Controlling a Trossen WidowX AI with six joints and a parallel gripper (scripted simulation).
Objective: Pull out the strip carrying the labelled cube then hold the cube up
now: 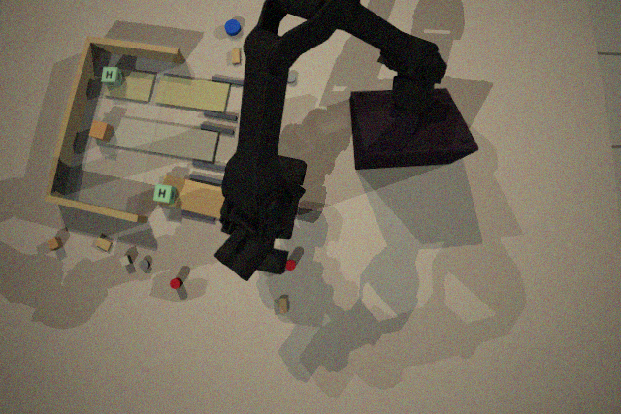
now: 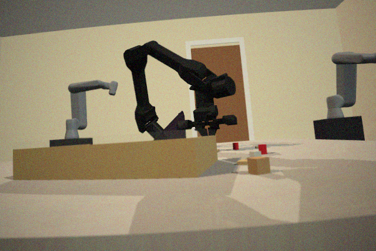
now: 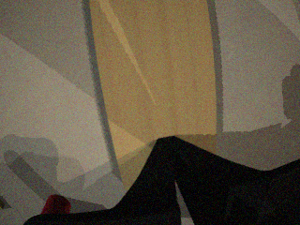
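Note:
An orange strip (image 1: 200, 199) (image 3: 164, 56) runs out of the tray under my arm, with a green cube marked H (image 1: 164, 194) at its inner end. My gripper (image 2: 208, 134) (image 3: 166, 144) is shut and empty; in the wrist view its tips are over the strip, but contact is unclear. The arm hides the tips in the top view. A yellow strip (image 1: 193, 92) is split by a gap, its shorter piece (image 1: 138, 85) beside another green H cube (image 1: 111, 76). A pale strip (image 1: 185, 141) lies in the middle, with an orange cube (image 1: 100, 130) at its inner end.
Wooden walls (image 1: 67, 123) (image 2: 115, 160) bound three sides of the tray. Dark guide rails (image 1: 218, 116) flank the strips at the open side. Red cylinders (image 1: 175, 283) (image 1: 290, 265), a blue cylinder (image 1: 232, 27) and several small blocks lie around. One red cylinder (image 3: 57, 204) shows near the fingers.

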